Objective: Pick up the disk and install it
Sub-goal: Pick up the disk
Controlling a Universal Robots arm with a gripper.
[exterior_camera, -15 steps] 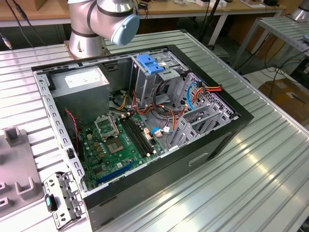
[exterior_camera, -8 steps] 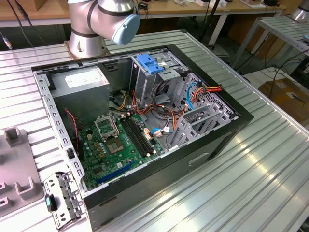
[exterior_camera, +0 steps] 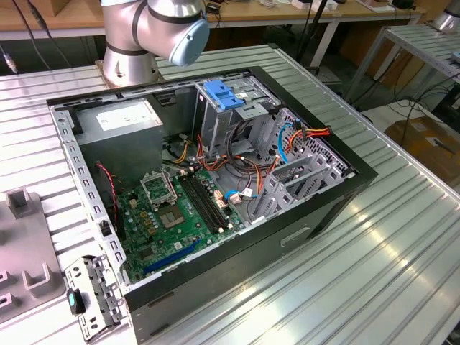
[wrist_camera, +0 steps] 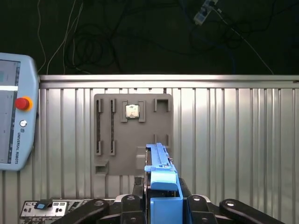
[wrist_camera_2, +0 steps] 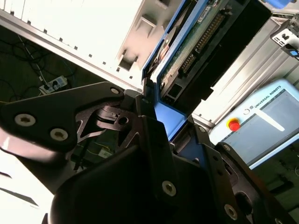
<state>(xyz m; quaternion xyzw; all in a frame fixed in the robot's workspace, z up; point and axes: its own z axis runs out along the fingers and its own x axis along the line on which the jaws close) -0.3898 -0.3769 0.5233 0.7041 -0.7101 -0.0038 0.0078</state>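
Note:
In both wrist views my gripper (wrist_camera: 162,198) is shut on the disk (wrist_camera: 161,175), with a black finger on each side of its bright blue carrier frame. The first wrist view sees the disk edge-on, held in the air over a grey fixture plate (wrist_camera: 117,135) on the ribbed table. In the second wrist view the disk (wrist_camera_2: 196,42) shows its green circuit board and grey metal body between the fingers (wrist_camera_2: 140,105) of the gripper (wrist_camera_2: 168,119). The open computer case (exterior_camera: 338,198) lies on the table in the exterior view, with a tall metal drive cage (exterior_camera: 215,122) inside it.
A blue latch (exterior_camera: 224,97) tops the cage, beside orange and blue cables (exterior_camera: 302,136) and the motherboard (exterior_camera: 180,212). The arm's base (exterior_camera: 136,43) stands behind the case. A teach pendant (wrist_camera: 14,116) and a metal bracket (wrist_camera: 46,207) lie near the fixture plate, which holds a small chip (wrist_camera: 133,111).

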